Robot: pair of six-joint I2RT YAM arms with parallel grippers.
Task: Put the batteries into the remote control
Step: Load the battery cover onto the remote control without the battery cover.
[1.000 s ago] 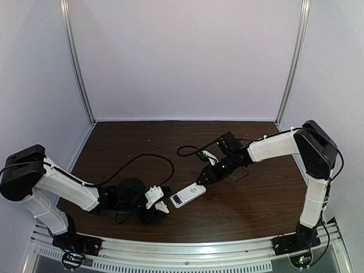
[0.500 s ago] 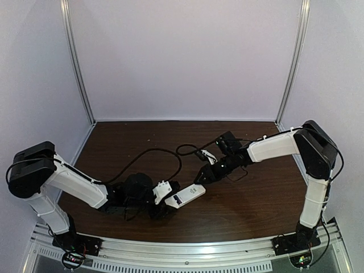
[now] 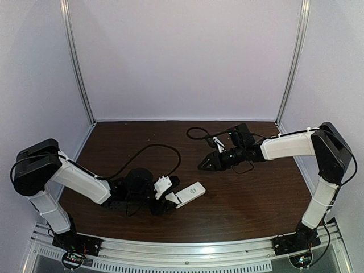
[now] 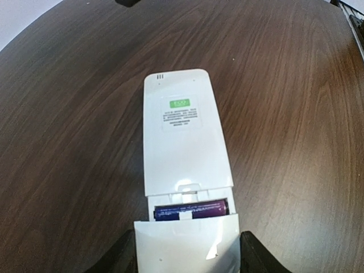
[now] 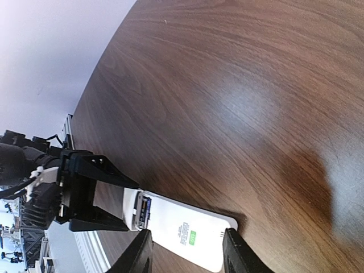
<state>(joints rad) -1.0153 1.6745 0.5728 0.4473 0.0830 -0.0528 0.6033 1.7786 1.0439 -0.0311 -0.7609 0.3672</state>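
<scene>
We've got the left tool (image 4: 187,253) pinching the battery cover (image 4: 185,238), right at the remote control (image 4: 182,136). The right tool (image 5: 186,243) hangs spread, empty.

remote control (image 4: 182,142) back | green sticker (image 4: 179,103) reads "ECO"; print beneath too small to read

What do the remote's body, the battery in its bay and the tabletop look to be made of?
The remote control looks like white moulded plastic, smooth satin, going by its soft sheen and rounded edges. The battery is probably metal under a glossy purple-blue wrap. The table shows dark wood grain with semi-gloss glare; veneer or laminate, I cannot tell.
</scene>
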